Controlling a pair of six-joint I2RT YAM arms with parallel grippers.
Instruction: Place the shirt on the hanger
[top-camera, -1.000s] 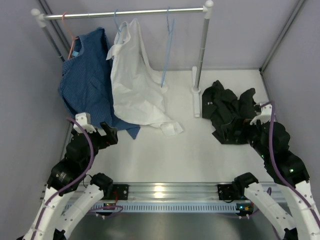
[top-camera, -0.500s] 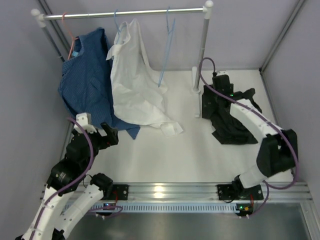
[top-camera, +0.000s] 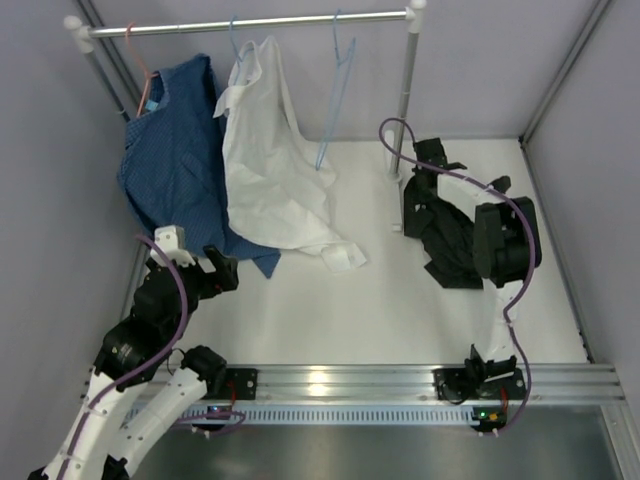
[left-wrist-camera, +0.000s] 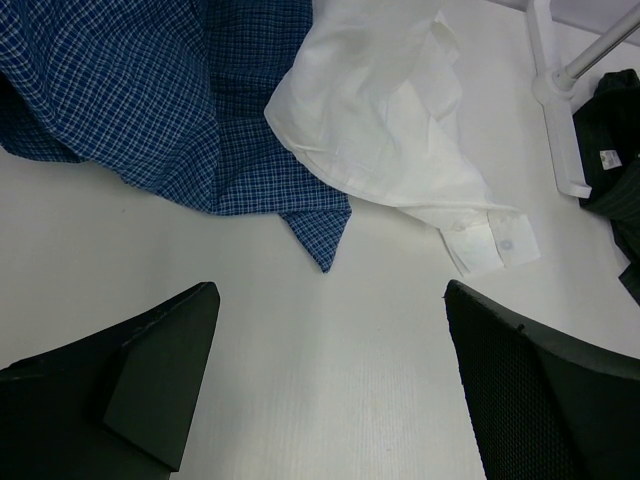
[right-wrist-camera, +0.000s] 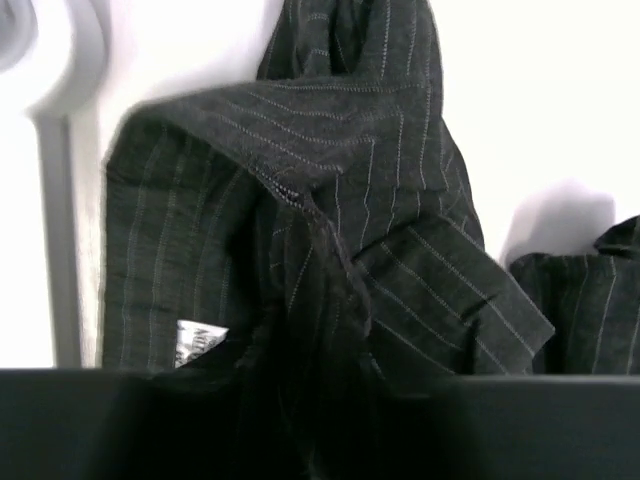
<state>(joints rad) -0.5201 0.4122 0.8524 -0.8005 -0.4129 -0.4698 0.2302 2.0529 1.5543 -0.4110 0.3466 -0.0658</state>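
The right gripper (top-camera: 418, 190) sits low against the far left part of the shirt (top-camera: 455, 235). In the right wrist view a dark band fills the bottom edge, so I cannot tell whether it has hold of cloth. The shirt lies crumpled on the surface (top-camera: 400, 300) beside the rack's foot (top-camera: 393, 175). It is black with thin pale pinstripes, folded over itself, and a white label (right-wrist-camera: 195, 345) shows. The hanger (top-camera: 333, 110) hangs bare on the rail. The left gripper (left-wrist-camera: 330, 370) is spread wide over bare surface.
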